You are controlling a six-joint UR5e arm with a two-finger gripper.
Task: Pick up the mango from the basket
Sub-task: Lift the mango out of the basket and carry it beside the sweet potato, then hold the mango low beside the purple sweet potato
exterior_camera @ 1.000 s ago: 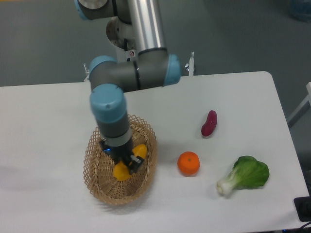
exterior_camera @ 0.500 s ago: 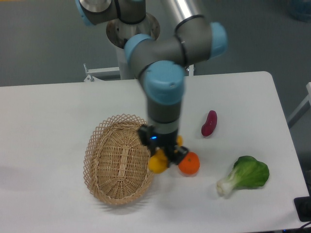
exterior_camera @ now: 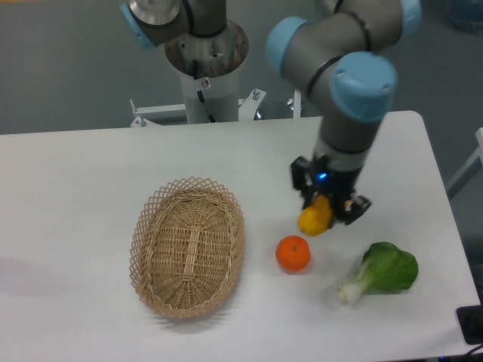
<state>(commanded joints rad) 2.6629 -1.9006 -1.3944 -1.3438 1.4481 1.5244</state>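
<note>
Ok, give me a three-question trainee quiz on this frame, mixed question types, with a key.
1. True or false: the mango lies inside the basket.
2. Multiple choice: what sits nearest below the end effector? A) the orange B) a banana C) a cup
3. Fill in: the leafy green vegetable lies to the camera's ____ of the orange.

Key: 1. False; the end effector holds it above the table. 2. A. 3. right.
</note>
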